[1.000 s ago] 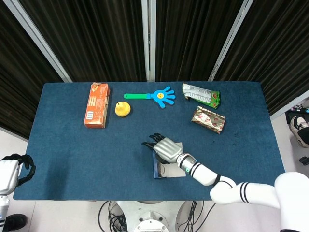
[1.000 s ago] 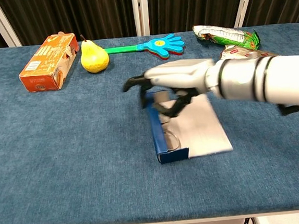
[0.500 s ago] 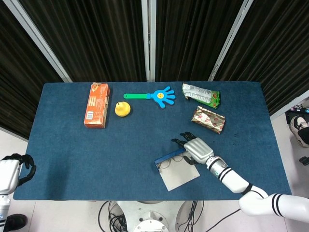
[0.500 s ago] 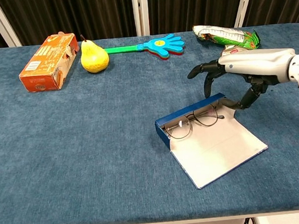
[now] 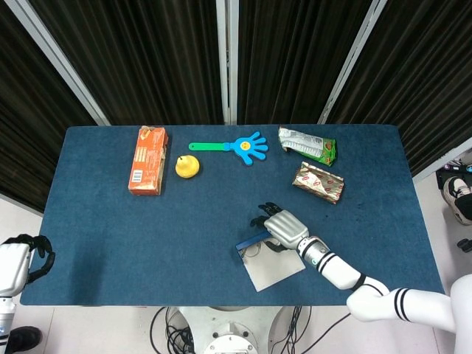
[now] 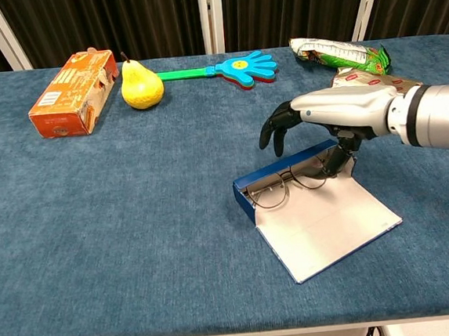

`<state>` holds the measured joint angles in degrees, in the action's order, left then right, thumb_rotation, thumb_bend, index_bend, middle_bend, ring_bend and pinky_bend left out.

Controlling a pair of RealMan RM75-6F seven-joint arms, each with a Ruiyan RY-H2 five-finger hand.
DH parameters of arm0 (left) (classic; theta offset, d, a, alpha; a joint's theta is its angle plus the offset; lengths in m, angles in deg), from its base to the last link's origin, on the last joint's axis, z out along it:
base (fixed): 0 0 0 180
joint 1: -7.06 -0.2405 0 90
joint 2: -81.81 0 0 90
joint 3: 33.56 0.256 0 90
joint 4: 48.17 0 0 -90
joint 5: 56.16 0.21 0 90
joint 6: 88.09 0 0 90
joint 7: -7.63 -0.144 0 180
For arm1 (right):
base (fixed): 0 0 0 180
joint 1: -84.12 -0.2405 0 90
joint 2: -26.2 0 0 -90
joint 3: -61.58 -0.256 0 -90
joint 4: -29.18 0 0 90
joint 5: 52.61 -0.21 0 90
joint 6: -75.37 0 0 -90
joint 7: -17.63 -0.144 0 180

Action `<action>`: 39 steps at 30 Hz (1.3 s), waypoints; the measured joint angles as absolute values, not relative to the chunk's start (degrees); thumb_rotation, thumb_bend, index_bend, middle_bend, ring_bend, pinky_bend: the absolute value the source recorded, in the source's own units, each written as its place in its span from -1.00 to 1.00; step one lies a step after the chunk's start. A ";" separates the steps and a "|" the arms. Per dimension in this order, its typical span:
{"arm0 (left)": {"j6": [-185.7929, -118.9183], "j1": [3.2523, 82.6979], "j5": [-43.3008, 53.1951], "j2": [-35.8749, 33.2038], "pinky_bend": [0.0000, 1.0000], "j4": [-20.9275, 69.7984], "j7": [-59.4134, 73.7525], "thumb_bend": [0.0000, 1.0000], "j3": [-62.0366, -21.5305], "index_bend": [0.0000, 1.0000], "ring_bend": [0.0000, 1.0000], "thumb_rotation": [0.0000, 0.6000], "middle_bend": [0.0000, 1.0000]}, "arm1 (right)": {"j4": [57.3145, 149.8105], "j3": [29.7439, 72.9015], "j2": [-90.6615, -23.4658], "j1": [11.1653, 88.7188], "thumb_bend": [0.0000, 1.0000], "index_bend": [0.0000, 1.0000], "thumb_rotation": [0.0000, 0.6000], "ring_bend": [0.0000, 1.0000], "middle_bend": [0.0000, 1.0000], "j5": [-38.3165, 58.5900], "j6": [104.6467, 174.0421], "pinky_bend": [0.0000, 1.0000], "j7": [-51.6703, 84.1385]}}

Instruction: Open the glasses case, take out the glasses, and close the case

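the glasses case (image 6: 315, 211) lies open near the bench's front edge, glasses (image 6: 289, 184) inside. the right hand (image 6: 326, 120) hovers over them, fingers spread and empty; removal and closing remain.

Orange carton (image 6: 73, 92) lies flat at the far left of the blue table (image 6: 121, 248), well away from the fingers. Yellow pear (image 6: 141, 84) stands just right of the carton, also far from them. Blue hand-shaped clapper with green handle (image 6: 231, 67) lies beyond the fingers toward the back edge. Green snack bag (image 6: 339, 53) lies at the back right, farther off than a gold-red foil packet (image 5: 318, 182), which sits near the fingers on their right.
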<state>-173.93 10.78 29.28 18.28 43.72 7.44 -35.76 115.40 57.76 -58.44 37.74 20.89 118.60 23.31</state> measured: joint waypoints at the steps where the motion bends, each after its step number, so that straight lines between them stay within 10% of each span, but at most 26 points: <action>1: -173.93 10.78 29.29 18.28 0.03 43.73 7.43 -0.24 -35.76 0.22 -0.09 1.00 0.26 | 115.18 57.66 -58.62 37.66 -0.31 -0.35 1.00 -1.00 -0.41 20.70 118.48 -1.00 23.39; 39: -173.90 10.82 29.34 18.30 0.03 43.67 7.72 -0.24 -35.73 0.22 -0.09 1.00 0.26 | 112.13 55.57 -61.61 37.26 -0.06 0.24 1.00 -1.00 -0.27 19.41 119.36 -1.00 22.87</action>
